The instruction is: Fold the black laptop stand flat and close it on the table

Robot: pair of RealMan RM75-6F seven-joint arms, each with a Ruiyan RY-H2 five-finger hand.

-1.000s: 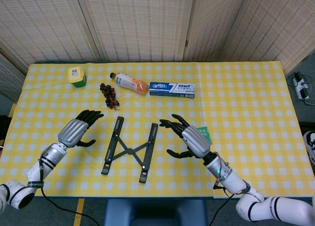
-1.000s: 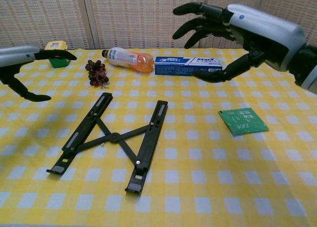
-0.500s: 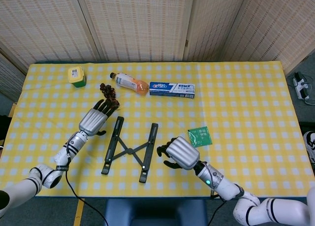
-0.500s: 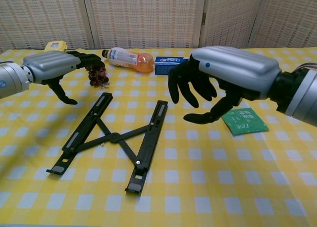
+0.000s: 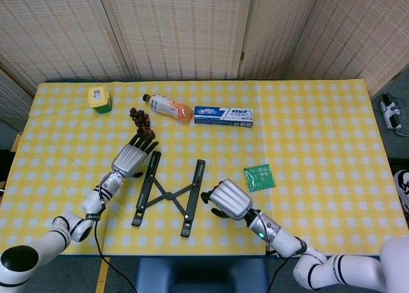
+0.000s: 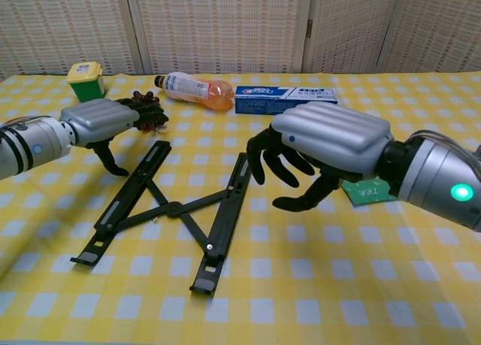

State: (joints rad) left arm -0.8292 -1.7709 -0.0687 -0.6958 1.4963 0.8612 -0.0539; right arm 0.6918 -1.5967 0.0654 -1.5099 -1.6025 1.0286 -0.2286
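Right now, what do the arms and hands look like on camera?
Both hands, left and right, have ribbed silver backs and black fingers. Forearms are silver and white with black bands. A green light glows on the right wrist. A black cable trails below the left arm.

Yellow-and-white checked tablecloth (image 5: 319, 127), black laptop stand (image 5: 167, 192), blue toothpaste box (image 5: 223, 116), green packet (image 5: 259, 177)

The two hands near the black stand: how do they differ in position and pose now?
The left hand lies by the far end of the laptop stand, fingers stretched toward the grapes; the right hand is nearer, beside the other rail, fingers curled downward. Both hold nothing.
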